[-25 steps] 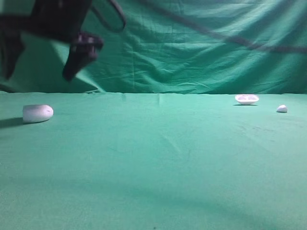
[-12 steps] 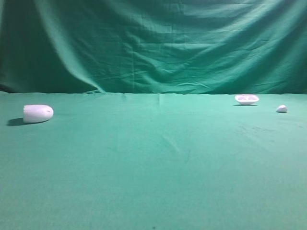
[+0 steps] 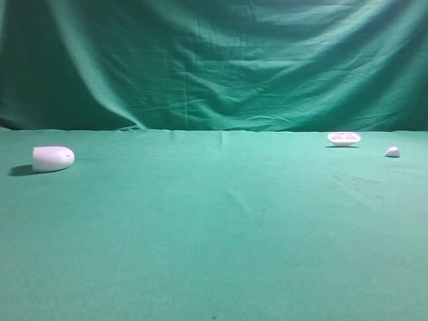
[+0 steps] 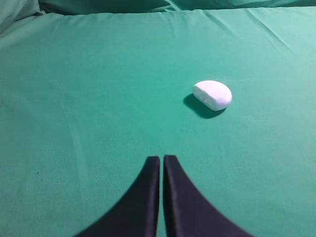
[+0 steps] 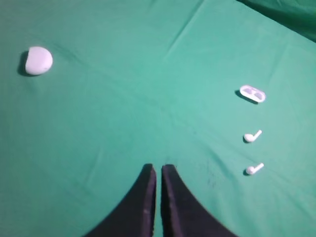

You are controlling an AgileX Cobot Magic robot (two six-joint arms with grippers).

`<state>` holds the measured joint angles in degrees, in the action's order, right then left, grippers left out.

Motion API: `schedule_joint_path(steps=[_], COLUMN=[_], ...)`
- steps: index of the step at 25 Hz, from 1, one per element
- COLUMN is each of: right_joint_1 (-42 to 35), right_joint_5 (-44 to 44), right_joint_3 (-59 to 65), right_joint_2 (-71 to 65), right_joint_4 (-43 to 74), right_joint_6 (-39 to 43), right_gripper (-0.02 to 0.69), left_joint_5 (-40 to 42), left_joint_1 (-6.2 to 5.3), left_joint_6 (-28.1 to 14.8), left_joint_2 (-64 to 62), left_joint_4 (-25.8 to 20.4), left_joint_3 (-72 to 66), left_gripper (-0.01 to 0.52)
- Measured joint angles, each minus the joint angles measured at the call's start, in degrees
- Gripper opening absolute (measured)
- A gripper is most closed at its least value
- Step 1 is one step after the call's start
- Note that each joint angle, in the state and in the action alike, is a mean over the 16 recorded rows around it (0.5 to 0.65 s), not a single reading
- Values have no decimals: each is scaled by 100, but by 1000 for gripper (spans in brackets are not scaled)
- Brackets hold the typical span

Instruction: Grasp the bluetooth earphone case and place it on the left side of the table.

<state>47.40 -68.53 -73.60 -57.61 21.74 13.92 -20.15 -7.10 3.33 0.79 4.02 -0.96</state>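
The white pill-shaped earphone case lies on the green table at the far left. It also shows in the left wrist view, ahead and right of my left gripper, which is shut and empty, well apart from it. It shows at the upper left of the right wrist view. My right gripper is shut and empty above bare cloth. Neither gripper shows in the exterior view.
A shallow white dish-like piece with two hollows sits at the back right; it also shows in the right wrist view. A small white lump lies right of it. Two white earbuds lie on the cloth.
One second ago a dark arm hung at the upper left of the exterior view above the case. It has left that view. The case has not moved.
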Motion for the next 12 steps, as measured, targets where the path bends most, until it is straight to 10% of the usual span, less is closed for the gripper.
schedule_joint_path(steps=[12], right_joint_1=[0], right_joint_5=[1241], right_joint_3=[2113], right_joint_2=[2603], right_joint_4=[-375], right_joint_6=[25], right_gripper=[0], left_joint_5=[0], left_joint_1=[0], left_joint_6=[0], left_joint_2=[0], left_joint_4=[0], left_joint_3=[0], left_gripper=[0])
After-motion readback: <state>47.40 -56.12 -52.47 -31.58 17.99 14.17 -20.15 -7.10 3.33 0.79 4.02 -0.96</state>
